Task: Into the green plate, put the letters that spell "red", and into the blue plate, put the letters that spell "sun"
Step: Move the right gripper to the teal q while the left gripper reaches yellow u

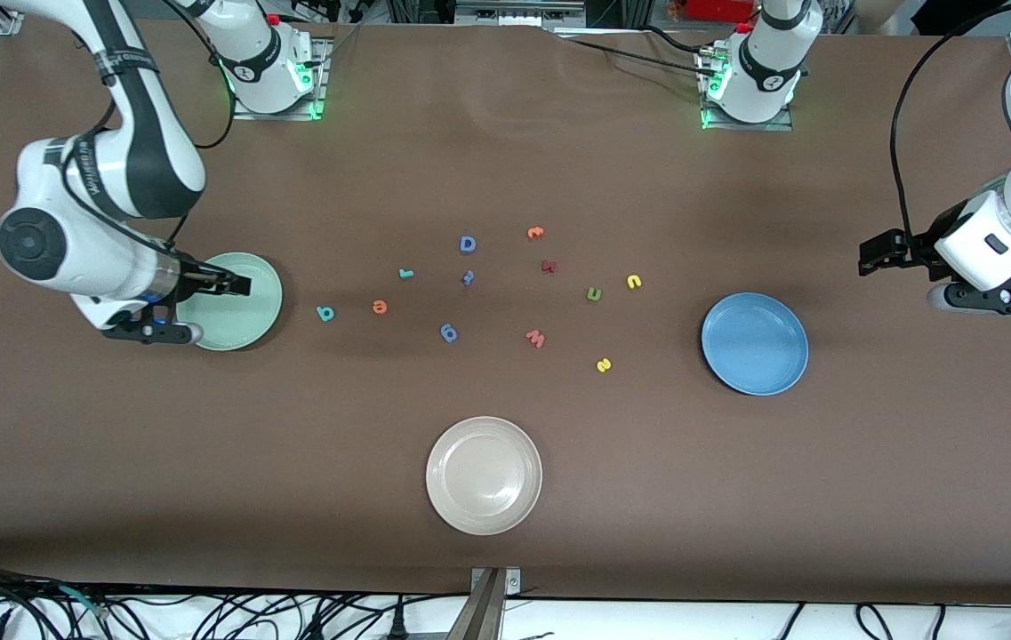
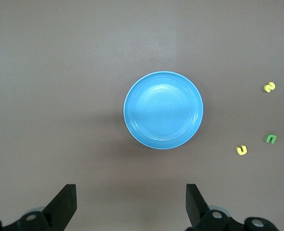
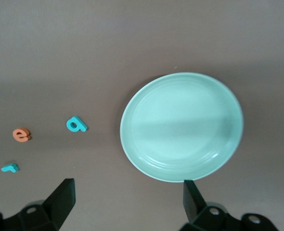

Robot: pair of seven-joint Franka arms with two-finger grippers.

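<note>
All three plates bare, letters loose mid-frame.
Right gripper (image 1: 243, 284) over green plate (image 1: 260, 311), left gripper (image 1: 870, 253) beside blue plate (image 1: 754, 344); jaws wide.

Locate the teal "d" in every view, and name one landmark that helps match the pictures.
Front view: the teal "d" lies on the brown table, between the green plate and the orange "e".
Left wrist view: not in it; only the blue plate and the "sun" letters show.
Right wrist view: the teal "d" lies between the green plate and the orange "e".
Shared landmark: the green plate, in the front and right wrist views.
</note>
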